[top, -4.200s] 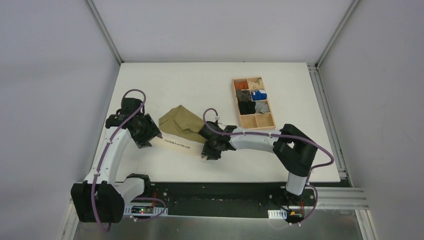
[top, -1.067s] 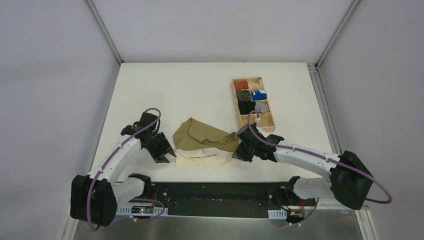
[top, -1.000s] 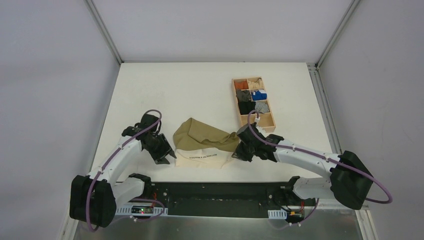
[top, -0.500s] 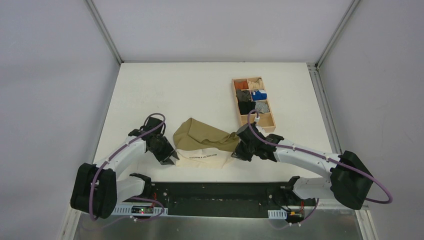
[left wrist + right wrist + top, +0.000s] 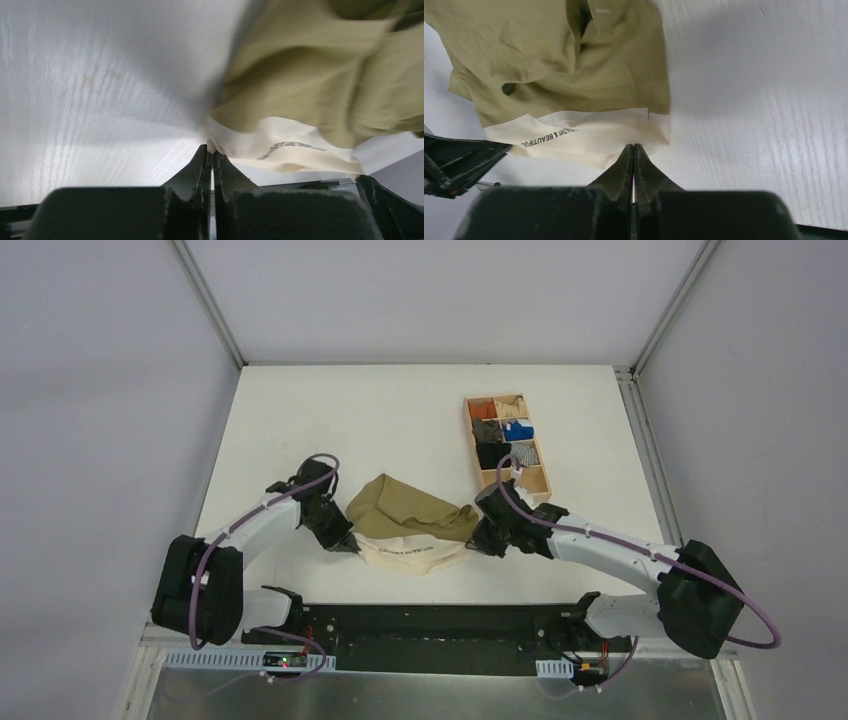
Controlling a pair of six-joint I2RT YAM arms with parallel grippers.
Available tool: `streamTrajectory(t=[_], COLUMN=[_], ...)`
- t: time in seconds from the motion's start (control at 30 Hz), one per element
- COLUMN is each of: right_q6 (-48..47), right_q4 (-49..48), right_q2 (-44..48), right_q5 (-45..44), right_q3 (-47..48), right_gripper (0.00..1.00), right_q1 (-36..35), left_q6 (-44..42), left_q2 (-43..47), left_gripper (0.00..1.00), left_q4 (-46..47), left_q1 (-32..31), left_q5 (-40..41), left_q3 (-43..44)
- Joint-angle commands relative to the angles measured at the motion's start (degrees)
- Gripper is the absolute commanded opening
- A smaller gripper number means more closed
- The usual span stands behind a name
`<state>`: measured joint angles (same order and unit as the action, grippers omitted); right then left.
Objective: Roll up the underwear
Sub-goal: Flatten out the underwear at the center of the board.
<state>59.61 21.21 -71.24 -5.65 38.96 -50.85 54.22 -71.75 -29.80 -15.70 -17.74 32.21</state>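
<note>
Top external view: the underwear (image 5: 405, 512) lies on the table (image 5: 320, 420) toward 6 o'clock, with its waistband (image 5: 410, 553) nearest the arm bases. The left gripper (image 5: 347, 543) sits at the garment's 9 o'clock corner, the right gripper (image 5: 479, 537) at 3 o'clock. Both pairs of jaws are closed, each pinching a waistband corner. Judged step: grasp established, roll not yet started. The next move calls for both arms to shake the underwear out flat and release it.

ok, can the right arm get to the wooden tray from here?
Probably yes: the wooden tray lies just beyond the right gripper, nothing between. But the gripper is shut on the underwear, so it would drag that along.
</note>
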Motion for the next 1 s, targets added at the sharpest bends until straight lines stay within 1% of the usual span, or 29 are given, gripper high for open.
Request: streamTrajectory(t=[0.0,0.1,0.13,0.2,0.3,0.33,0.4,0.43,0.47,0.5,0.57,0.63,0.7,0.73,0.77,0.8,0.83,0.87,0.9,0.93,0.97], right_q6=[-6.2,-12.3,-14.2,-19.4,-26.3,-27.8,-30.2,-30.9,-31.2,-31.1,-30.0,-28.3,-25.8,-24.5,-22.6,-21.0,-19.6,-18.7,-18.1,-17.7,-17.4], right_q4=[-0.3,0.1,0.5,2.0,6.6,7.3,8.0,8.1,8.0,7.7,6.1,3.8,1.3,0.2,-0.6,-1.0,-1.5,-1.2,0.0,1.5,3.0], right_q2=[-3.1,-7.4,-9.0,-12.2,-16.1,-16.4,-16.3,-16.1,-15.7,-15.1,-13.3,-11.0,-8.9,-7.9,-7.3,-6.7,-6.3,-5.9,-5.3,-4.4,-3.2], right_q5=[-2.1,-0.2,0.8,3.5,3.6,3.5,3.9,4.7,5.1,7.4,9.5,11.3,12.6,13.0,13.0,12.9,13.2,13.5,13.1,11.9,10.5], right_q3=[7.1,14.8,18.4,26.8,41.9,45.1,49.2,50.0,49.9,48.9,44.2,37.0,28.5,23.9,19.9,16.2,12.8,10.5,8.8,7.8,7.4], right_gripper=[0.00,0.00,0.00,0.00,0.00,0.00,0.00,0.00,0.00,0.00,0.00,0.00,0.00,0.00,0.00,0.06,0.20,0.33,0.40,0.43,0.44], right_q1=[3.5,7.5,8.6,11.0,12.8,13.1,13.2,13.2,13.2,13.2,13.1,12.6,11.3,10.4,9.4,8.2,7.3,6.6,6.3,6.1,6.1], left_q6=[-9.3,-15.1,-17.0,-21.1,-25.7,-27.1,-29.5,-30.4,-31.2,-31.8,-31.8,-30.5,-27.9,-26.6,-25.1,-23.4,-23.1,-23.1,-23.2,-23.5,-23.7], left_q2=[-2.9,-6.8,-8.2,-12.5,-17.7,-18.8,-19.9,-19.9,-19.5,-18.8,-17.0,-14.8,-11.6,-10.3,-9.2,-8.5,-8.1,-7.7,-7.1,-6.1,-5.0], left_gripper=[0.00,0.00,0.00,0.00,0.00,0.00,0.00,0.00,0.00,0.00,0.00,0.00,0.00,0.06,0.19,0.34,0.49,0.60,0.67,0.72,0.88], left_q4=[-5.3,-9.7,-12.5,-18.1,-26.1,-28.1,-30.6,-31.3,-31.5,-31.5,-31.4,-30.5,-26.7,-24.0,-21.6,-19.8,-18.8,-18.6,-18.9,-19.5,-20.0], left_q1=[3.4,9.0,10.4,12.3,14.1,14.5,15.2,15.3,15.3,15.3,15.3,15.3,15.3,15.3,15.3,15.3,15.3,15.3,15.3,15.3,15.3], left_q5=[3.6,1.9,1.8,1.8,1.8,1.9,1.4,1.2,1.0,0.9,0.4,-1.3,-3.9,-5.6,-6.6,-7.1,-7.6,-7.3,-6.6,-5.8,-4.8], left_q3=[14.8,27.8,33.3,45.5,64.1,68.9,75.8,77.2,77.3,76.1,70.5,59.7,47.3,41.4,35.7,31.7,28.6,27.0,26.1,25.8,25.7])
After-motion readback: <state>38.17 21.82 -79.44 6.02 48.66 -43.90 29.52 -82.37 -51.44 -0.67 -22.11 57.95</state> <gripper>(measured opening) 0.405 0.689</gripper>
